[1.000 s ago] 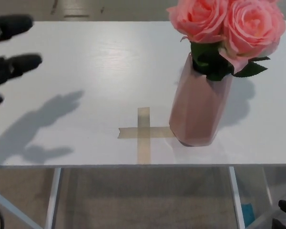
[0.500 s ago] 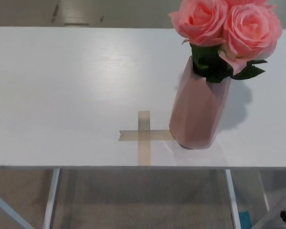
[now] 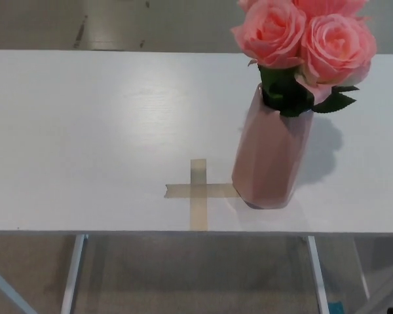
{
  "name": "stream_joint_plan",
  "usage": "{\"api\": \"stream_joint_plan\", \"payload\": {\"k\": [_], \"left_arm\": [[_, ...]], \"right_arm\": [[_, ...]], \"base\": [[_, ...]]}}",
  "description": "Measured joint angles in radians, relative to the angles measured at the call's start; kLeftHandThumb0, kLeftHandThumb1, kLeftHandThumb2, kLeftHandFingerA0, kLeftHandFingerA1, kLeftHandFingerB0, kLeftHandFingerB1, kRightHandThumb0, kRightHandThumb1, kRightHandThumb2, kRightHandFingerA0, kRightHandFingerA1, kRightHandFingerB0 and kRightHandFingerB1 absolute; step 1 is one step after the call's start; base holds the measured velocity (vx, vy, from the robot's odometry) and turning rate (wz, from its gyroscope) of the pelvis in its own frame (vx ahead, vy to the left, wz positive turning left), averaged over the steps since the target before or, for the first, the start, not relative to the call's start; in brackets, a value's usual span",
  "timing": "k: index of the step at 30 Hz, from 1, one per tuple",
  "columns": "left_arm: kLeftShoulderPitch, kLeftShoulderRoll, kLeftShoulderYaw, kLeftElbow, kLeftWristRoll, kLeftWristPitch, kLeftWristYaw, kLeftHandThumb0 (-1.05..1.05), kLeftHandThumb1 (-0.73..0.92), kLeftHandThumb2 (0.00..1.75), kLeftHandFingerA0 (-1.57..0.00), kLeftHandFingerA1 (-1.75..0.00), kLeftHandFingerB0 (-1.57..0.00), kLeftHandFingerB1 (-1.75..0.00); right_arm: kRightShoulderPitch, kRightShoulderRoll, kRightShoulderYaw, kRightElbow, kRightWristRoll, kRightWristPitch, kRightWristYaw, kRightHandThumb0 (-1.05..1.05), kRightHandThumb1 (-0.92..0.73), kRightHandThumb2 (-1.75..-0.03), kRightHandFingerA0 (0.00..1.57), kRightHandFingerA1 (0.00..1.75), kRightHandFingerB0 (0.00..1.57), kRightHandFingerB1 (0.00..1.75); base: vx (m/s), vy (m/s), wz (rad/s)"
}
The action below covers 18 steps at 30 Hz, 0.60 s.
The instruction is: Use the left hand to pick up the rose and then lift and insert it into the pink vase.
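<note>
Fingers of either hand are all but out of the head view, so whether they are apart, together or clamped on something cannot be told; only a dark fingertip is just showing at the bottom right corner.

On the white table (image 3: 85, 131) the pink vase (image 3: 272, 157) is standing upright, right of centre and near the front edge. Its body is faceted, with flat angled panels, a matte dusty-pink surface and a narrower neck. Roses (image 3: 304, 36) are sitting in its mouth: large pink blooms with layered, soft-looking petals, crowding together above the neck and running partly out of the top of the picture. Dark green leaves (image 3: 295, 95) are spilling out around the rim of the vase, some poking out to the right. So the rose is resting in the vase, not on the tabletop.

Just left of the vase base a cross of tan tape (image 3: 198, 193) is lying flat on the table, its right arm reaching the foot of the vase. The vase is casting a soft shadow to its right on the tabletop.

The tabletop is showing a faint wood-grain texture under its pale finish. Beneath the front edge, thin light metal legs (image 3: 72, 275) are showing against a grey-brown floor (image 3: 196, 275).
</note>
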Motion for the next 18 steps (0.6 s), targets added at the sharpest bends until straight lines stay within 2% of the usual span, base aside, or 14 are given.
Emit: {"api": "stream_joint_plan", "payload": {"k": [13,18], "left_arm": [[-0.182,0.004,-0.232,0.48,0.129,-0.184,0.229,-0.47,0.55,0.7,-0.05,-0.22,-0.05,-0.2],[-0.264,0.044,-0.328,0.679,0.18,-0.26,0.324,-0.47,0.55,0.7,-0.05,-0.22,-0.04,-0.2]], "right_arm": [[0.011,0.001,0.007,0.014,-0.001,0.0,0.0,-0.2,-0.63,-0.58,0.64,0.53,0.56,0.48],[0.021,0.001,0.016,0.019,-0.002,0.0,-0.001,-0.2,-0.63,-0.58,0.64,0.53,0.56,0.48]], "base": [[0.0,0.0,0.0],[0.0,0.0,0.0]]}}
